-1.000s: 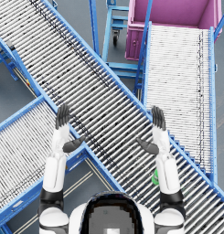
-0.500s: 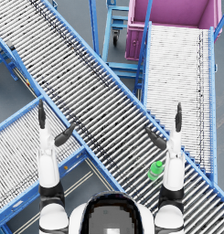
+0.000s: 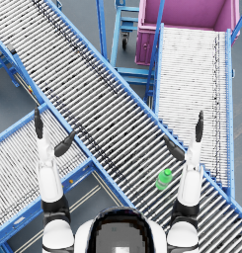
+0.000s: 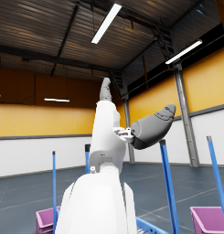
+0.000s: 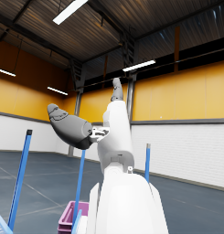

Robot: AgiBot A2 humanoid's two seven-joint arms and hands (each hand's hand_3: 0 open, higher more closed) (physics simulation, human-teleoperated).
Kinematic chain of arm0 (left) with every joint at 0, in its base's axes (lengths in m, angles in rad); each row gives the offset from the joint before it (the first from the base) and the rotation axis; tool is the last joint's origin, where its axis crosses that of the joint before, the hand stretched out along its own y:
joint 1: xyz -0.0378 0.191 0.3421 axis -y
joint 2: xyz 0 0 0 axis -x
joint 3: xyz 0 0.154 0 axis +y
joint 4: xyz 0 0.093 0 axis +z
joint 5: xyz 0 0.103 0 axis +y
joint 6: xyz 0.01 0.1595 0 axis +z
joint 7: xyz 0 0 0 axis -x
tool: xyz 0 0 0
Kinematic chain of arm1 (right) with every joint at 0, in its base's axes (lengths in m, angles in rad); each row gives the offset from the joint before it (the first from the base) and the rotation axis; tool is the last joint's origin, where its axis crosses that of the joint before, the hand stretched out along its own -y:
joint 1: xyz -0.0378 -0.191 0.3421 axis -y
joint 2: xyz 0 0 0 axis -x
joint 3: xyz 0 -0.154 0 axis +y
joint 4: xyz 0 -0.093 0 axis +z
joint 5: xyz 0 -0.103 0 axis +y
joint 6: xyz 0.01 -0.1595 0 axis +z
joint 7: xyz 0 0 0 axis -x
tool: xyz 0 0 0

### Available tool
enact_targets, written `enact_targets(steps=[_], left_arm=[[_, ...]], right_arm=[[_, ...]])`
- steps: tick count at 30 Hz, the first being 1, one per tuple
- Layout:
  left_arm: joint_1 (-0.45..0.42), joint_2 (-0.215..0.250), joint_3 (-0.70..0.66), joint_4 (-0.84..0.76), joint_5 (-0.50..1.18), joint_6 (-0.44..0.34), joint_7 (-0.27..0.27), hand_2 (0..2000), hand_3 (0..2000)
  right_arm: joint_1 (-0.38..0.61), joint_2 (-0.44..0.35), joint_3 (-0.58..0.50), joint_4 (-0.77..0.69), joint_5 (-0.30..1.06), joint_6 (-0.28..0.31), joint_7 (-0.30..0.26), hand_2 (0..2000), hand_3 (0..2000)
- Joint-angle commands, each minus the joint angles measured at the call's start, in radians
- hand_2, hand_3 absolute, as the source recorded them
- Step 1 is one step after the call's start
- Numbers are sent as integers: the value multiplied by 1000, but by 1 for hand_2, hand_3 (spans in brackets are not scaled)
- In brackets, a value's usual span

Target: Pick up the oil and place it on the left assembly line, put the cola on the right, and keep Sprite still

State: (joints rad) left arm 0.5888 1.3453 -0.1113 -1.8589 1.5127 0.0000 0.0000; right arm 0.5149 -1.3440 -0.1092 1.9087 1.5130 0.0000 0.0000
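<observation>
On the middle roller conveyor (image 3: 107, 113), low on my right side, stands a green bottle (image 3: 164, 179), the Sprite by my guess. No oil or cola shows. My left robot hand (image 3: 43, 139) and right robot hand (image 3: 194, 144) point upward, fingers apart, holding nothing. I should wait for the oil, and lower the right robot hand wide of that bottle.

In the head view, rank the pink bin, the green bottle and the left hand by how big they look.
1. Pink bin, largest, even though it is cropped.
2. Left hand, held up nearer the camera, so it looks inflated.
3. Green bottle, smallest.
</observation>
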Motion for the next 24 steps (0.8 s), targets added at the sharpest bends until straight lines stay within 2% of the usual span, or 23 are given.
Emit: enact_targets(steps=[1,19,24], left_arm=[[0,0,1,0,0,0,0,0,0],[-17,10,7,-26,0,0,0,0,0],[4,8,1,-35,0,0,0,0,0]], right_arm=[[0,0,0,0,0,0,0,0,0],[3,-6,-8,-4,0,0,0,0,0],[0,-8,-8,-1,0,0,0,0,0]])
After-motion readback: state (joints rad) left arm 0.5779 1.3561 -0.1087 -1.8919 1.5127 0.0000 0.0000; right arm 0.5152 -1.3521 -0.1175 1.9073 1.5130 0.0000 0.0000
